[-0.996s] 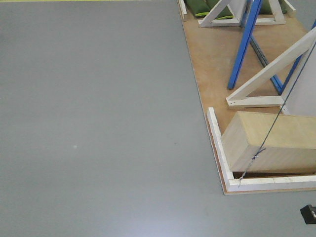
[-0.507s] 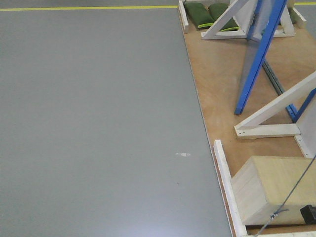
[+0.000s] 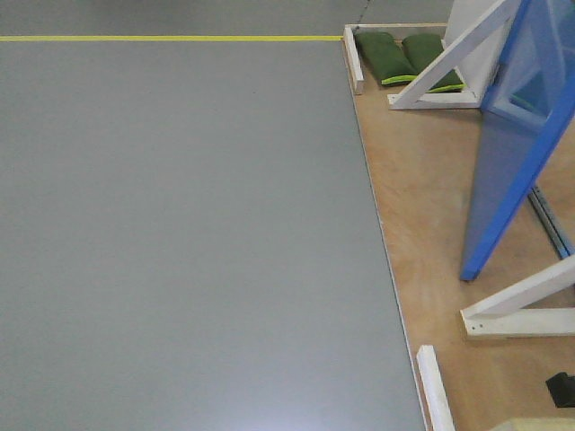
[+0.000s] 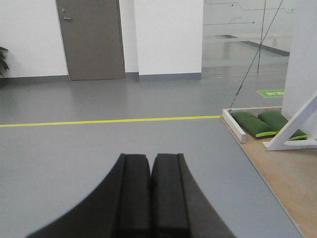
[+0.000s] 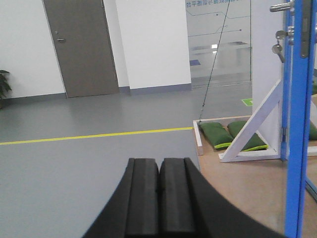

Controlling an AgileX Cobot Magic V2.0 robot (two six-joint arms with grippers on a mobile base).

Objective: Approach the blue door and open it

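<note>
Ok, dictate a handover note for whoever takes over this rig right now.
Left gripper: shut, nothing in it.
Right gripper: shut, nothing in it.
Blue door: ahead on the right, standing on the wooden platform. The right wrist view shows it nearly edge-on, with its lever handle high up and untouched.
Done: the base is close beside the platform.
Left: close in on the door, take the handle, swing the door open.

The blue door (image 3: 514, 153) looms larger (front view); the yellow line (image 3: 171, 38) sits lower, apparently nearer.
</note>
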